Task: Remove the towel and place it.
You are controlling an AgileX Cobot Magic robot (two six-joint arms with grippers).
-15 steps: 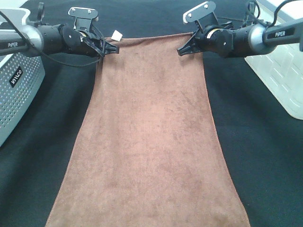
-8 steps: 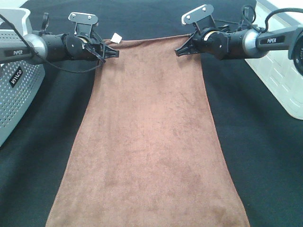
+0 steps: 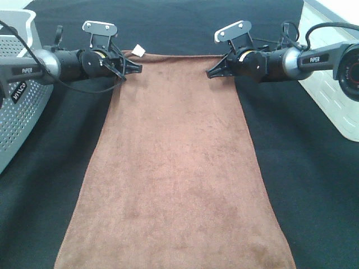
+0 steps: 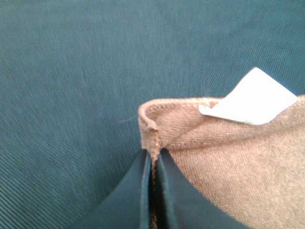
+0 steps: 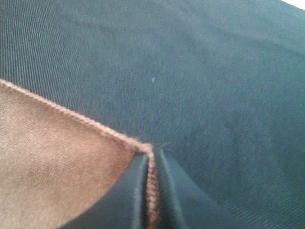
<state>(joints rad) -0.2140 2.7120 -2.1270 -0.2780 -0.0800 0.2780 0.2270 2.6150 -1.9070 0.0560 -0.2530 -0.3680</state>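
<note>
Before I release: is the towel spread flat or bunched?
Spread flat. The towel lies as one smooth sheet, both far corners pinched by the left gripper and right gripper. Its near edge is out of frame.

towel (image 3: 176, 168): plain brown plush, no print; stitched hem of the same brown
tag (image 3: 138, 51): white, at the towel's far left corner
bench (image 3: 314, 185): black covering with a fine woven rib, plain
left claw (image 3: 134, 68): black fingers, silver bracket above
right claw (image 3: 212, 72): black fingers, silver bracket above
arms: black and silver-grey, white lettering
basket (image 3: 19, 106): left, grey, dotted with small holes
bin (image 3: 334, 95): right, white
</note>
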